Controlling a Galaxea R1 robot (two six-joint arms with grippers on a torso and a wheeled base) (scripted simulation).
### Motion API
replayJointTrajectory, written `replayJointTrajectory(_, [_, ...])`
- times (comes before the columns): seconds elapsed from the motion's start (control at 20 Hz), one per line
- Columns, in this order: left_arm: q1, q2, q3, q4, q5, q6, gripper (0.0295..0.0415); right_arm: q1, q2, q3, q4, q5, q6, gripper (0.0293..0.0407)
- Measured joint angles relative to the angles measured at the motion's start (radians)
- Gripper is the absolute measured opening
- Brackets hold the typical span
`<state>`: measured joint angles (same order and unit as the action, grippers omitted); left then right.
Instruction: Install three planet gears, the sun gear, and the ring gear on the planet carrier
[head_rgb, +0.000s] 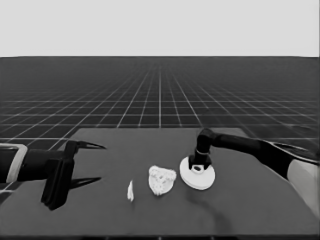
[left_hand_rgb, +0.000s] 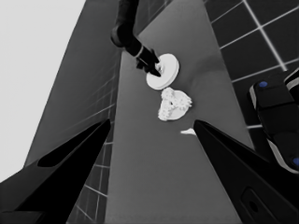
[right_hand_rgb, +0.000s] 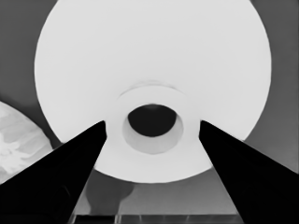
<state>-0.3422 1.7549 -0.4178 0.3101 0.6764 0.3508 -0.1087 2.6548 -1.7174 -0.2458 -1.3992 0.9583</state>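
The larger round part (head_rgb: 198, 178), the ring gear, is at the table's middle right, and its raised hub and hole fill the right wrist view (right_hand_rgb: 154, 70). My right gripper (head_rgb: 199, 167) (right_hand_rgb: 152, 123) is shut on that hub, one finger on each side. Just left of it is the smaller round part (head_rgb: 161, 190) (left_hand_rgb: 165, 115), the planet carrier, with small toothed gears (head_rgb: 161, 177) (left_hand_rgb: 174, 100) on top of it. Its edge also shows beside the larger round part (right_hand_rgb: 18, 140). My left gripper (head_rgb: 93, 163) (left_hand_rgb: 152, 122) waits open over the table's left end, holding nothing.
A thin white piece (head_rgb: 130, 191) (left_hand_rgb: 188, 132) lies left of the smaller round part, between it and the left gripper. Dark machinery with blue lights (left_hand_rgb: 275, 107) shows past the table's edge. The right arm (head_rgb: 250, 147) reaches in from the right.
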Motion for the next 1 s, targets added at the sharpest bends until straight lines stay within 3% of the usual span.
replayJointTrajectory(0.05, [0.000, 0.000, 0.000, 0.000, 0.000, 0.000, 0.0385, 0.000, 0.000, 0.000, 0.000, 0.000, 0.000, 0.0349])
replayJointTrajectory(0.5, [0.000, 0.000, 0.000, 0.000, 0.000, 0.000, 0.0385, 0.000, 0.000, -0.001, 0.000, 0.000, 0.000, 0.0348])
replayJointTrajectory(0.55, [0.000, 0.000, 0.000, 0.000, 0.000, 0.000, 0.0385, 0.059, -0.029, 0.073, 0.052, -0.051, 0.033, 0.0348])
replayJointTrajectory(0.65, [0.000, 0.000, 0.000, 0.000, 0.000, 0.000, 0.0385, 0.145, -0.045, 0.112, 0.112, -0.094, 0.050, 0.0348])
replayJointTrajectory(1.0, [0.000, 0.000, 0.000, 0.000, 0.000, 0.000, 0.0385, 0.184, -0.046, 0.115, 0.147, -0.114, 0.051, 0.0348])
